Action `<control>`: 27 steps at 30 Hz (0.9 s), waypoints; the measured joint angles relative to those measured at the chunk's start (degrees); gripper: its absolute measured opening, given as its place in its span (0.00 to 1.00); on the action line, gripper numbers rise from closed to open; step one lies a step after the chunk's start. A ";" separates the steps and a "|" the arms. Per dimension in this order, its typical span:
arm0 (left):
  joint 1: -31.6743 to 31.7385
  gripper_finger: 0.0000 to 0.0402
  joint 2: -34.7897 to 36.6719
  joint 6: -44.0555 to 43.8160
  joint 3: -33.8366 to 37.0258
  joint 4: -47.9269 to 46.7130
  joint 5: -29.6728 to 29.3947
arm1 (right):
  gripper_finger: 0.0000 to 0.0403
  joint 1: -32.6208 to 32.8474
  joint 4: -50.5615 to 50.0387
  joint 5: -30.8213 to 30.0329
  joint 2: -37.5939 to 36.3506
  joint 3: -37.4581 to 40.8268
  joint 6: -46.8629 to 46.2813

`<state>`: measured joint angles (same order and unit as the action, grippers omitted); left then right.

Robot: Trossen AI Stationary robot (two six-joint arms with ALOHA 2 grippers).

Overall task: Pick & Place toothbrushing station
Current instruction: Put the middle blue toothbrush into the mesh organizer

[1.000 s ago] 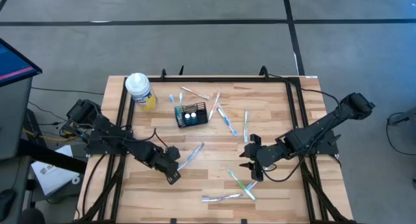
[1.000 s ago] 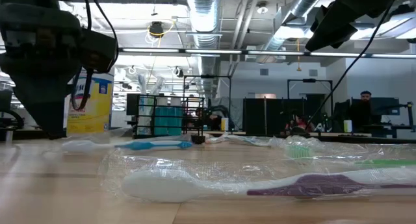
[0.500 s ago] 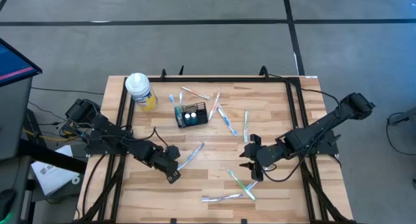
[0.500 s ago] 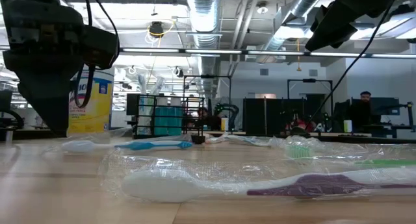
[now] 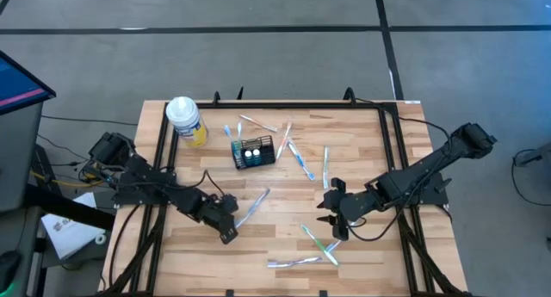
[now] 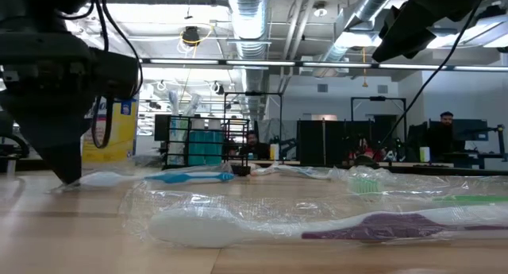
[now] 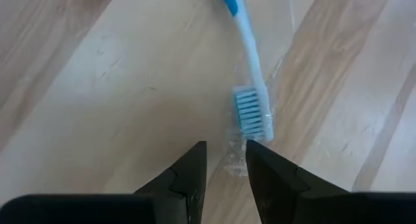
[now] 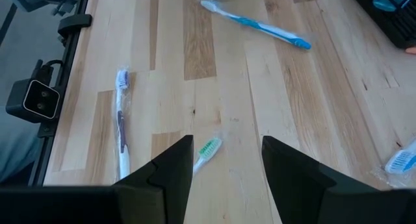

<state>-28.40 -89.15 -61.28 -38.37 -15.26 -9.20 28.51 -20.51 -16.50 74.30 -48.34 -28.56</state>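
The surface [image 5: 362,142] is carrying the toothbrushing station [image 5: 252,151] at its far centre. The left hand [image 5: 226,231], the nearer one, is hovering with fingers slightly parted, empty, over a blue toothbrush [image 7: 250,87] whose long axis is running diagonally toward the station. The right hand [image 5: 328,219] is waiting open.

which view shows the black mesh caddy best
The high view: the black mesh caddy sits whole and unobstructed on the table, with two white round things inside. In the low view it is only a small dark frame far back, around. The left wrist view does not show it; the right wrist view may catch just a dark corner.
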 joint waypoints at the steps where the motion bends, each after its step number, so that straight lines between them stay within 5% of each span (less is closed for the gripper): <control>1: -0.12 0.25 -0.04 0.73 -0.02 0.11 0.02 | 0.43 0.00 0.00 -0.01 0.00 0.00 0.00; 8: -0.11 0.03 -0.23 1.27 0.02 0.24 0.37 | 0.43 0.00 0.00 -0.01 0.00 0.00 0.01; 27: -0.46 0.00 5.47 10.49 -7.22 1.16 -3.25 | 0.43 -0.16 0.85 -0.05 0.00 0.00 0.82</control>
<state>-28.86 -83.69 -50.80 -45.59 -14.10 -12.45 28.35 -19.67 -16.56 74.30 -48.34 -27.74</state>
